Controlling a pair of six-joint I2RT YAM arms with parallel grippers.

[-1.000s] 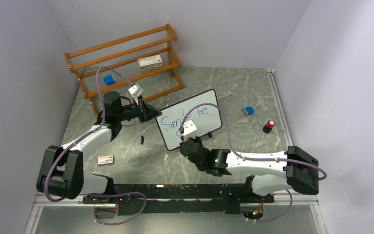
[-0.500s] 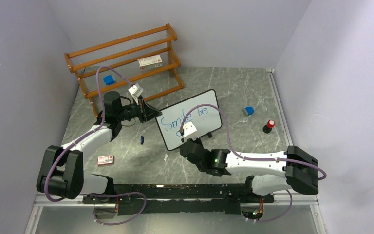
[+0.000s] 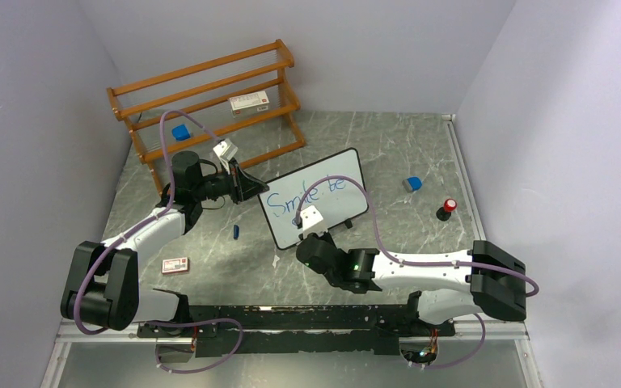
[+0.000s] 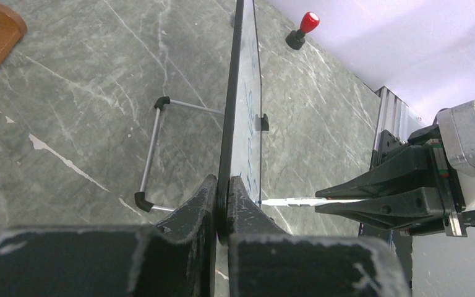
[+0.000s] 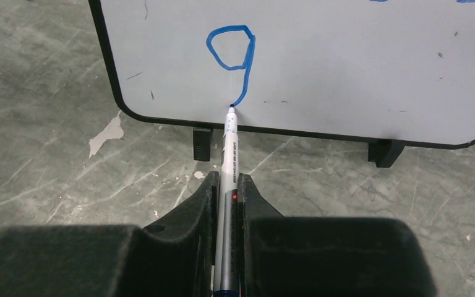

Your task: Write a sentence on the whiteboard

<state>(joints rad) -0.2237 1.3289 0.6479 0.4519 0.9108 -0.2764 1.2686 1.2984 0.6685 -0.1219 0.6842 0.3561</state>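
Currently left fingers [image 4: 193,209] clamp whiteboard [image 4: 248,117] edge; right fingers [image 5: 195,207] pinch marker [image 5: 229,151], tip touching whiteboard ahead.

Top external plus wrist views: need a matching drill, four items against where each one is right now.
Items:
1. whiteboard
2. marker
3. red-capped knob
4. small dark-blue piece

Places:
A. lying on the table, left of the board
B. between the fingers of the right gripper, tip at the board
C. edge pinched by the left gripper
D. upright on the table, right of the board

Pairs: 1-C, 2-B, 3-D, 4-A.
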